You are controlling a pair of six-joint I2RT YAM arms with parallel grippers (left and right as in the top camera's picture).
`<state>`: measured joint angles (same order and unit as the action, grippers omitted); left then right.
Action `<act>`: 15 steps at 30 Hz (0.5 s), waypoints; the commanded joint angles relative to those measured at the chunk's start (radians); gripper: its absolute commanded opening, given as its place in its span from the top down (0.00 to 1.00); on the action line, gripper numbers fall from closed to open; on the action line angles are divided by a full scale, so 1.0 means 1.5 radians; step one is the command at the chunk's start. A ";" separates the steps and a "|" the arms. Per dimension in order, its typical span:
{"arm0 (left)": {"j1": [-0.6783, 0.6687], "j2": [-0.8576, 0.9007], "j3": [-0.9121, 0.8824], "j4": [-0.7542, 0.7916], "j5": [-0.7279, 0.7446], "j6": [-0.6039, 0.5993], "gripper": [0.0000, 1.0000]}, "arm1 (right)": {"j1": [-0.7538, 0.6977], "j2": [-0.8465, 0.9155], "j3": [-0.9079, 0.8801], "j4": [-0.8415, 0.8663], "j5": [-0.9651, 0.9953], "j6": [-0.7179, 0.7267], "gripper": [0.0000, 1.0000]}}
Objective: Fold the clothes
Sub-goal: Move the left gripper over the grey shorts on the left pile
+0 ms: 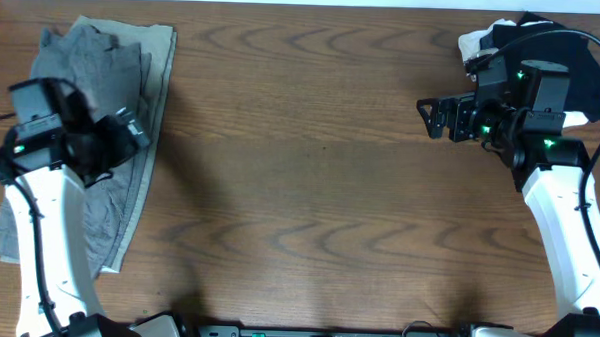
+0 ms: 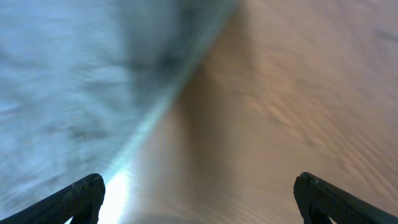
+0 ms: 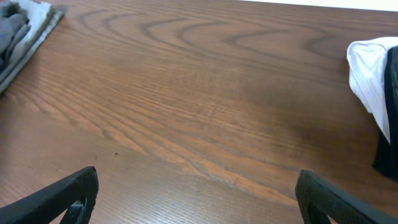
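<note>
Overhead shows grey shorts (image 1: 88, 66) on wooden table (image 1: 309, 189).

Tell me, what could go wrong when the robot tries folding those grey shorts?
1. The grey shorts lie on a pale khaki garment, so the open left gripper above their edge might pinch both layers together.
2. The shorts are wrinkled and bunched, so a fold may come out crooked.
3. The open right gripper is far across the table, beside a white and black pile, and could snag that instead.
</note>
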<state>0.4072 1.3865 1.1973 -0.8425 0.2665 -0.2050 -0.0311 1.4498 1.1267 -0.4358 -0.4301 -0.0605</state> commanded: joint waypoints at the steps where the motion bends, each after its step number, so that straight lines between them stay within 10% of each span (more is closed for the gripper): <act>1: 0.018 0.013 0.013 -0.012 -0.073 -0.002 0.02 | 0.006 0.009 0.015 -0.001 0.010 0.016 0.01; 15: 0.031 0.117 0.010 -0.057 -0.221 -0.124 0.02 | 0.031 0.044 0.015 -0.010 0.025 0.015 0.01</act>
<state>0.4366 1.5223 1.1973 -0.9203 0.0002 -0.3176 0.0029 1.4902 1.1286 -0.4416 -0.4026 -0.0540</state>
